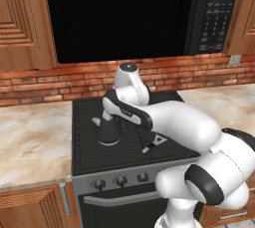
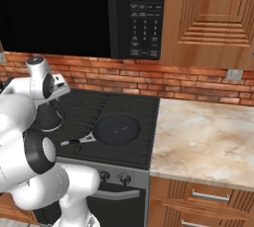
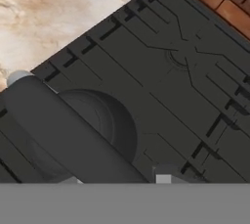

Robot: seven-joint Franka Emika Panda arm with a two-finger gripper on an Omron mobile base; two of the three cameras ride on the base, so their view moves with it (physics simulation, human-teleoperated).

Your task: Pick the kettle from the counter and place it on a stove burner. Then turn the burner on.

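The kettle (image 1: 108, 131) stands on the black grate of the stove burner (image 1: 94, 147) at the front left of the stove, upright as far as the base views show, with its pale spout (image 1: 95, 121) pointing toward the beige surface (image 1: 30, 137) on that side. The tool (image 1: 110, 115) sits right over the kettle's top, and in the hand view the arched handle (image 3: 63, 125) runs between the finger tips; whether they clasp it or have let go, I cannot tell. A flat black pan (image 2: 117, 129) lies on the right-hand grate, apart from the kettle. By my judgement the placing step is at its end. Next the tool must release, lift clear, and reach down to the row of knobs (image 1: 121, 180) on the front panel, picking the one that serves this burner
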